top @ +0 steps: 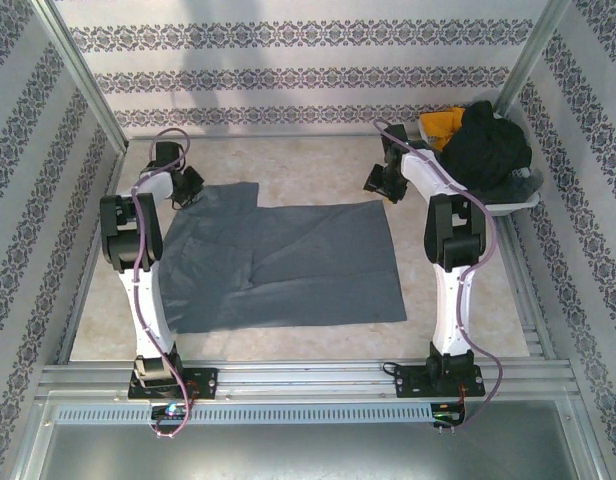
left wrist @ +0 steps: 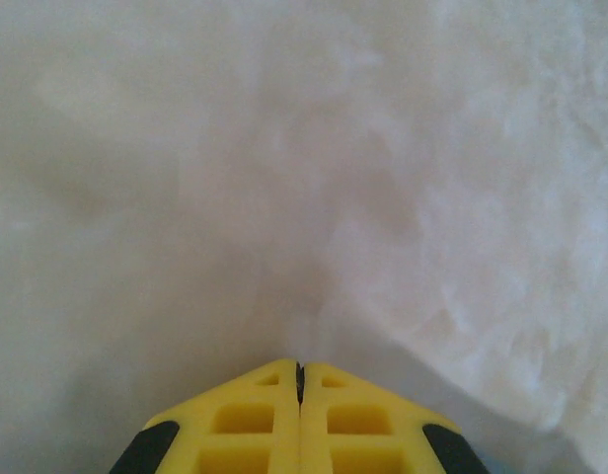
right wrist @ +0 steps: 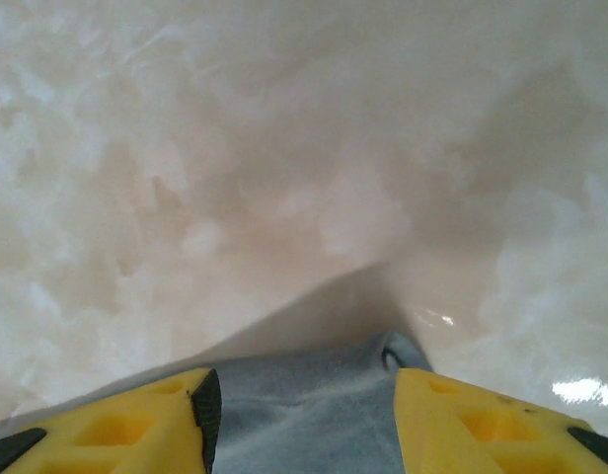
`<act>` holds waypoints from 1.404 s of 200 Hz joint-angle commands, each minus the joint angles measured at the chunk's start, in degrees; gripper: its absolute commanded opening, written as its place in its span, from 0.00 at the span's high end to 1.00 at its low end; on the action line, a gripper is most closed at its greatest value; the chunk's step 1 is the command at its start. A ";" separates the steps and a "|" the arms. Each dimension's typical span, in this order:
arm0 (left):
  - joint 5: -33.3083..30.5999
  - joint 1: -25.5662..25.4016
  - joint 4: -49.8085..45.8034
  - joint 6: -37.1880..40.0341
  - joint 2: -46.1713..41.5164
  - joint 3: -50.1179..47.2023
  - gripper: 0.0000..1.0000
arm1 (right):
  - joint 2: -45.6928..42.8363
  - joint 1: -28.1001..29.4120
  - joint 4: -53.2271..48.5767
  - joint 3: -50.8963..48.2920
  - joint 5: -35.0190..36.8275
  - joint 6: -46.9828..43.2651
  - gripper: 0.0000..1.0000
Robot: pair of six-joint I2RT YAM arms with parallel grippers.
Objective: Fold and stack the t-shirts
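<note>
slate-grey t-shirt point(top: 278, 265): is lying spread flat in the middle of the table point(top: 458, 300), with one sleeve reaching toward the far left. It seems laid open this way so its far edge can be taken at both corners.
left gripper point(top: 183, 187): is sitting low at the far-left sleeve corner of the shirt. In the left wrist view its yellow fingers point(left wrist: 255, 420) are pressing together tip to tip, with bare marbled tabletop ahead. I cannot tell whether any cloth is being caught between them.
right gripper point(top: 385, 182): is sitting at the shirt's far-right corner. In the right wrist view the jaws are standing spread with the grey hem lying between them, so the cloth is straddled but not yet pinched.
black t-shirt point(top: 493, 145): is lying heaped in the white tray point(top: 513, 207) at the far right, clear of the folding area.
mustard t-shirt point(top: 443, 124): is peeking out behind the black one in the same tray.
step in hand: probably taking hold of the far edge, ready for a fold toward the near side.
risk: if the left claw is closing on nothing, only one corner will lift and the fold will skew.
</note>
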 commanded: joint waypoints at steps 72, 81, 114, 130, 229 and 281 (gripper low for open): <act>0.33 -0.03 1.08 2.62 -11.37 -4.36 1.00 | 3.79 0.18 -4.94 3.44 3.09 0.66 0.93; 0.38 -0.06 0.99 2.67 -12.57 -4.89 1.00 | 2.63 0.18 -4.22 2.51 3.30 0.86 1.00; 0.29 -0.35 -0.58 3.24 -19.86 -9.88 1.00 | -2.66 0.35 -0.79 -1.79 2.00 0.59 1.00; -0.20 -0.87 -0.51 3.58 -25.43 -14.82 1.00 | -5.47 0.75 0.23 -4.26 1.31 0.22 1.00; -14.82 -3.70 -12.95 -0.76 -67.68 -48.50 1.00 | -29.34 3.61 8.05 -37.04 5.10 1.01 1.00; -23.79 -3.70 -25.90 -3.24 -80.06 -54.64 1.00 | -32.36 3.15 9.01 -46.49 5.50 1.77 1.00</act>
